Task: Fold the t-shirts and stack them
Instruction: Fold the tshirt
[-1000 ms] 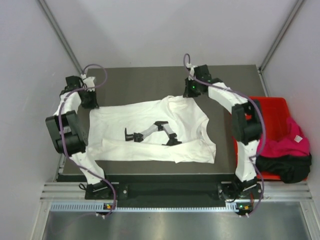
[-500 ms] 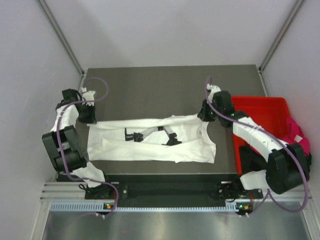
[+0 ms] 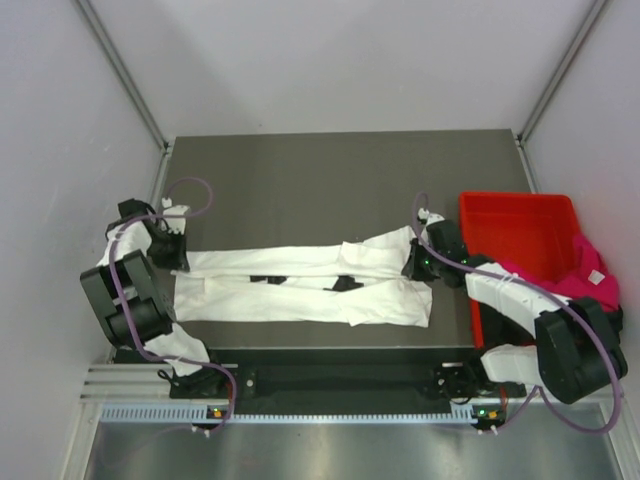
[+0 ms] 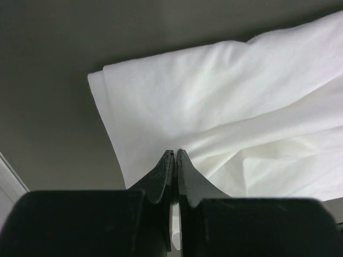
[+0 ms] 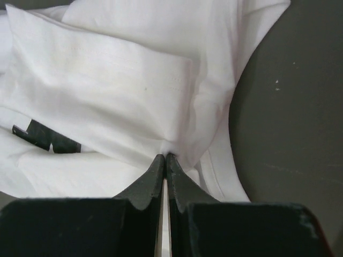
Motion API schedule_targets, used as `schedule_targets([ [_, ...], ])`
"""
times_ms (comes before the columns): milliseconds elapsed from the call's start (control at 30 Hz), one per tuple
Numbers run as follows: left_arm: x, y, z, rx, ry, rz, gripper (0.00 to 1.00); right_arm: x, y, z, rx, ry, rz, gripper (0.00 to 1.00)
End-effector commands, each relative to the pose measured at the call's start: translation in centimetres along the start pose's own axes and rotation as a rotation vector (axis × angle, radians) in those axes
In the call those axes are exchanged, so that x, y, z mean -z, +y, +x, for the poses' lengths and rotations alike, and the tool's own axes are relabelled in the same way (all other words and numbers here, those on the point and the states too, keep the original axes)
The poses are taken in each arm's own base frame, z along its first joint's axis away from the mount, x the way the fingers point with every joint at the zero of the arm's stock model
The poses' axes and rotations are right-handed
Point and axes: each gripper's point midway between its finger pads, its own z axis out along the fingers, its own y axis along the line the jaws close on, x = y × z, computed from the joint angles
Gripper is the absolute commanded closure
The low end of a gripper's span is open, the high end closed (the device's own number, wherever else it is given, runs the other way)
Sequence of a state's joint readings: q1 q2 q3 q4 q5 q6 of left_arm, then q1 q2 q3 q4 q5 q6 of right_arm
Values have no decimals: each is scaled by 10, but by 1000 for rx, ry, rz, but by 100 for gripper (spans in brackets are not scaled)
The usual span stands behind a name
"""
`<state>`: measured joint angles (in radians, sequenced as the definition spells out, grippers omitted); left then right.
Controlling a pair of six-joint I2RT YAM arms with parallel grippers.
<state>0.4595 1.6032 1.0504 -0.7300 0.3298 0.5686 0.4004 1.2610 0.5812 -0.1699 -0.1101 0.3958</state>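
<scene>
Top external: white t-shirt (image 3: 300,300), far half now folded nearer into a narrow band; left gripper (image 3: 179,259) and right gripper (image 3: 414,266) both pinched tight on its cloth.

red bin (image 3: 520,228): just beside table's right edge | table (image 3: 330,180): dark grey, matte top

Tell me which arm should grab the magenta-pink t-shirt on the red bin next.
Right, probably. The magenta-pink cloth t-shirt drapes over the red plastic bin at the robot's right; the right gripper is near it, the left gripper across the dark table. Both pinch the white cloth t-shirt.
</scene>
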Motion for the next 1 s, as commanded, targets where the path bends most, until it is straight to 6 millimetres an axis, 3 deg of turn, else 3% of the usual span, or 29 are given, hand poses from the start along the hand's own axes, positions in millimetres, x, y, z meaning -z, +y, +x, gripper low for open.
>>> schedule_targets([
  [0,1,0,4,-23,7,43,92,8,13,-19,1,-85,-31,100],
  [267,1,13,-18,16,-63,-7,100,33,27,-41,-6,-123,-2,100],
  [367,5,22,-38,21,-124,-30,100,37,29,-32,-16,-97,3,100],
  [433,11,28,-66,12,-200,-29,100,39,32,-36,-20,-109,-10,100],
  [567,27,42,-128,42,-359,-30,100,39,35,-76,37,-170,42,100],
  [667,24,48,-145,69,-388,-13,100,37,23,-95,64,-163,145,100],
  [733,20,46,-144,73,-382,4,100,38,20,-94,66,-143,166,100],
  [800,12,39,-128,65,-346,20,100,38,22,-84,53,-120,141,100],
  [967,5,35,-74,34,-245,-17,100,32,15,-23,-44,-25,90,100],
])
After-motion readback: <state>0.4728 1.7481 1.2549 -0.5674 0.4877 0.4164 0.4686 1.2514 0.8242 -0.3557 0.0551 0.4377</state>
